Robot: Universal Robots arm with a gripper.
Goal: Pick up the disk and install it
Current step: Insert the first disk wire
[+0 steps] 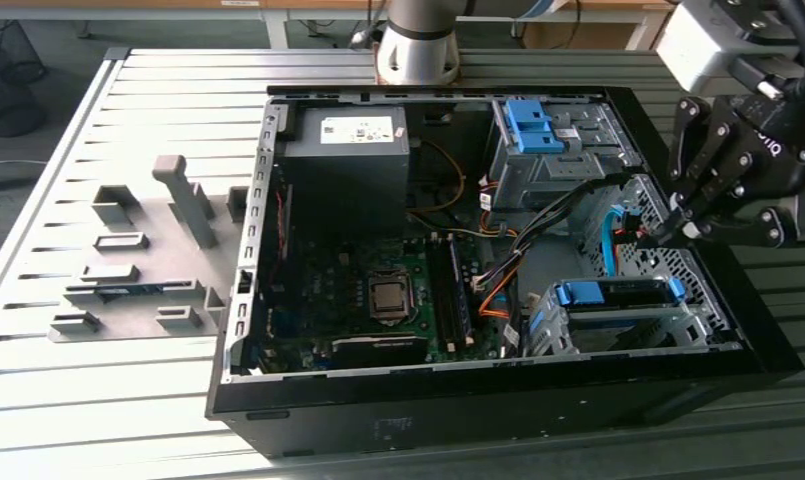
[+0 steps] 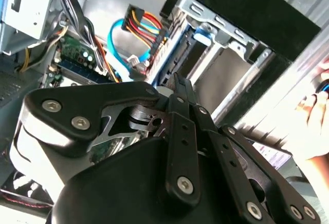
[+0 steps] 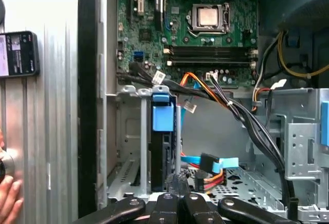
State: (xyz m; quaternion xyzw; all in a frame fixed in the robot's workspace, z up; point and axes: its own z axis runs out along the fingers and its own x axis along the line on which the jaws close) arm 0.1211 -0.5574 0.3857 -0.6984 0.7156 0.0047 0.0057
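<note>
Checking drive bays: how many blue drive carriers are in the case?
2. The first carrier sits in the upper cage nearer the arm's base; the second carrier in the lower cage at the same end of the case. More may be hidden.

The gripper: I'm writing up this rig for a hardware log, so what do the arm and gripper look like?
The gripper is black, built of jointed metal linkage bars fastened with silver hex screws, seen close in the second wrist view. Above it sits a boxy white-grey wrist housing. The arm base is a silver-grey cylinder with a dark band.
</note>
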